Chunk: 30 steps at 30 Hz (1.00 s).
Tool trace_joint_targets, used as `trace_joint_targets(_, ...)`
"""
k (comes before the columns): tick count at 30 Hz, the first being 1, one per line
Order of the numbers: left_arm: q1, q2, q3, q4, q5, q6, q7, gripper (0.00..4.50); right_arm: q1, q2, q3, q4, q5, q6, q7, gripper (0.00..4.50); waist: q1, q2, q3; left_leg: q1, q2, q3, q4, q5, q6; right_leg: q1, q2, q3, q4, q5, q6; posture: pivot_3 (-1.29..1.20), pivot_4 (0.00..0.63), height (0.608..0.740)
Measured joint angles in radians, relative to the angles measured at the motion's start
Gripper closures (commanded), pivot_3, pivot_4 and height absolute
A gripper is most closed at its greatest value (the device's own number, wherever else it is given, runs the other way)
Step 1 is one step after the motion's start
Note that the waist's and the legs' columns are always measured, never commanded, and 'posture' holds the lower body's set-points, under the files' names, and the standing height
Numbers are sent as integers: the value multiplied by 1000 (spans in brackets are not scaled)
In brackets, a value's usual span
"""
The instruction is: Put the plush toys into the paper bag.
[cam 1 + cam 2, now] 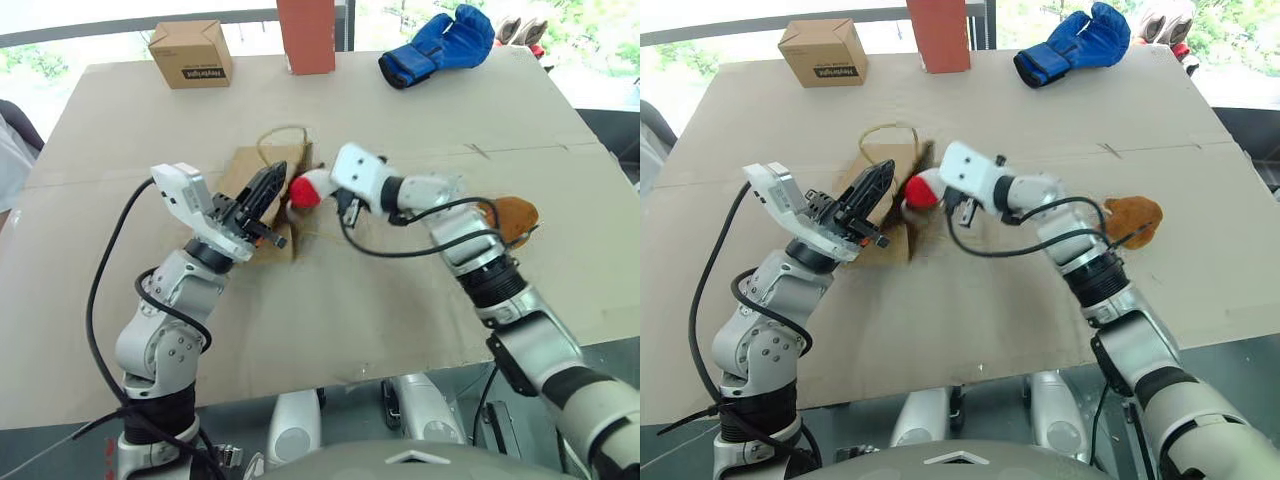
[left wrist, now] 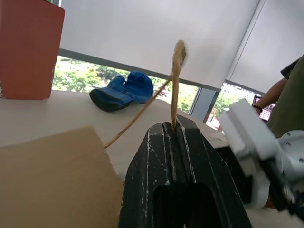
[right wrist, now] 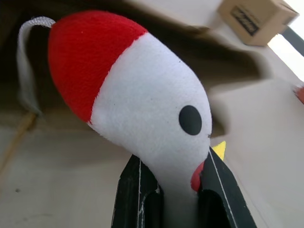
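Observation:
The brown paper bag (image 1: 243,176) lies on its side in the middle of the table, mouth toward the right. My left gripper (image 1: 272,182) is shut on one twisted handle (image 2: 176,66) at the bag's mouth. The white cone-shaped plush toy (image 3: 142,90) with the red tip (image 1: 303,192) is clamped in my right gripper (image 1: 322,186), red tip right at the bag's opening. The orange-brown plush toy (image 1: 515,219) lies on the table to the right, behind my right forearm.
At the table's far edge stand a small cardboard box (image 1: 190,53), a tall red-brown box (image 1: 306,35) and a blue boxing glove (image 1: 440,45). A person's arm (image 2: 285,95) shows beyond the table.

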Motion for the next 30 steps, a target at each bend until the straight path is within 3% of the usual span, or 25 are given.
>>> trace_joint_targets(10, 6, 9, 15, -1, -17, 0, 0, 4500, 0, 19, 28, 77, -37, -68, -33, 4458, 0, 0, 0, 0, 0, 0, 0, 0, 0, 0, -1, 0, 0, 0, 0, 0, 150, 740)
trace_joint_targets(15, 9, 7, -2, -6, -17, 4, 1, 4500, -40, 149, 55, 315, -34, -285, -24, 4458, -11, 0, 0, 0, 1, 0, -1, 0, 0, 0, 1, 0, 0, 0, 0, 0, 150, 740)
trace_joint_targets(18, 12, 19, -13, -7, -16, 7, -15, 4500, -139, 224, 67, 555, -31, -447, 14, 3340, -5, 0, 0, 0, 1, -1, -1, 0, 0, 0, 1, -1, 0, 0, 0, 0, 150, 740)
trace_joint_targets(24, 11, 44, -11, -10, -15, 3, -33, 4500, -175, 228, 1, 654, 4, -519, 28, 519, 0, -1, 0, -1, 0, 0, 0, 0, 0, 0, -1, -1, -1, -2, -3, 0, 150, 740)
trace_joint_targets(27, 23, 56, -3, -10, -15, 3, -41, 4500, -113, 170, -50, 524, 67, -490, 89, 519, 3, 0, 0, -1, 0, -1, 0, 0, 0, 0, -1, -2, -1, 0, 0, 0, 150, 740)
trace_joint_targets(30, 20, 64, 11, 4, -13, 1, -55, 4500, 22, 71, -108, 266, 144, -347, 146, 519, 8, 0, 0, -1, 0, -1, 0, 0, 0, 1, -1, -2, -1, 0, 0, 0, 150, 740)
